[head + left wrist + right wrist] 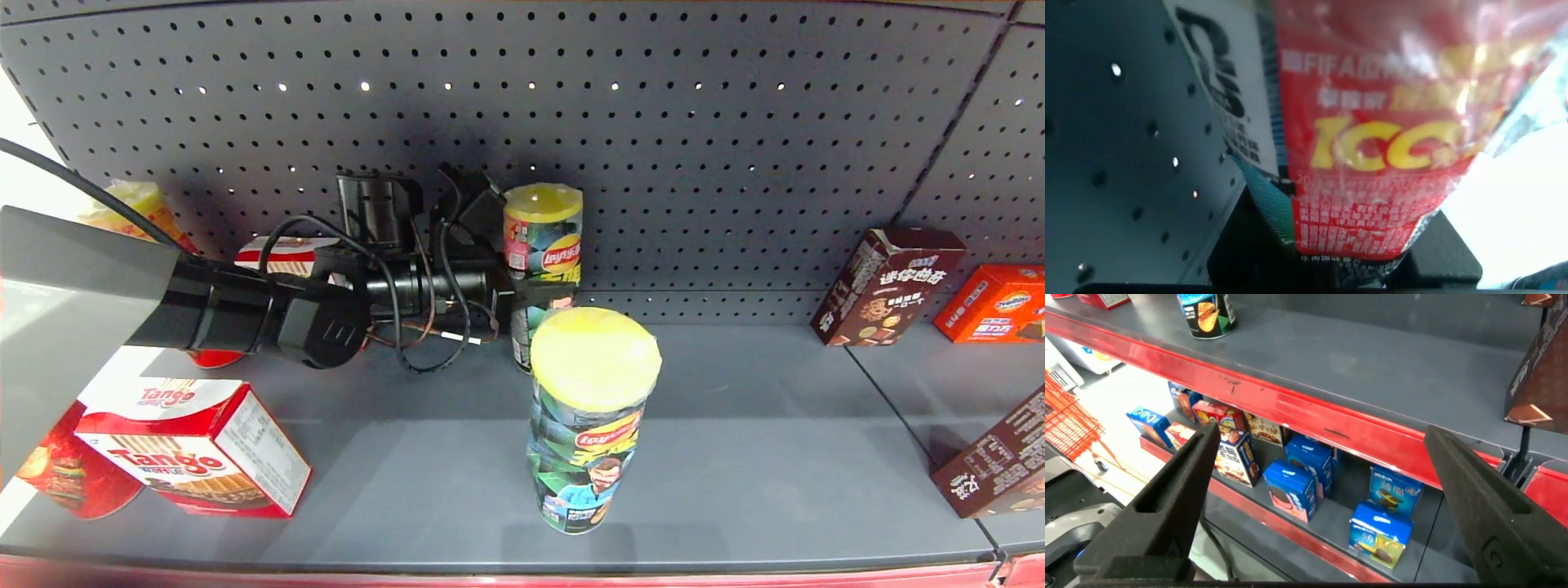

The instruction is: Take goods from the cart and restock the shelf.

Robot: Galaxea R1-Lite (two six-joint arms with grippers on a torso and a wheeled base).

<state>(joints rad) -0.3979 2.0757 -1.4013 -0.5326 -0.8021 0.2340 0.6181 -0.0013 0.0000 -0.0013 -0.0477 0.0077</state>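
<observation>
Yellow-lidded chip can (545,237) stands clamped between the left arm's fingers (549,287).

Grey shelf (775,457): chip can (589,441), snack boxes (204,461).

The left arm (245,314) is a matte black tube of stacked cylindrical segments, with a rounded black joint housing (322,331) well behind the hand. Glossy black cables (392,310) loop loosely over the wrist, beside thin brown and red wires (424,327), one with a short white sleeve. The left gripper (545,286) is black and boxy. The right gripper (1323,498) has two dark grey, wedge-shaped fingers (1167,506) with flat matte faces.
</observation>
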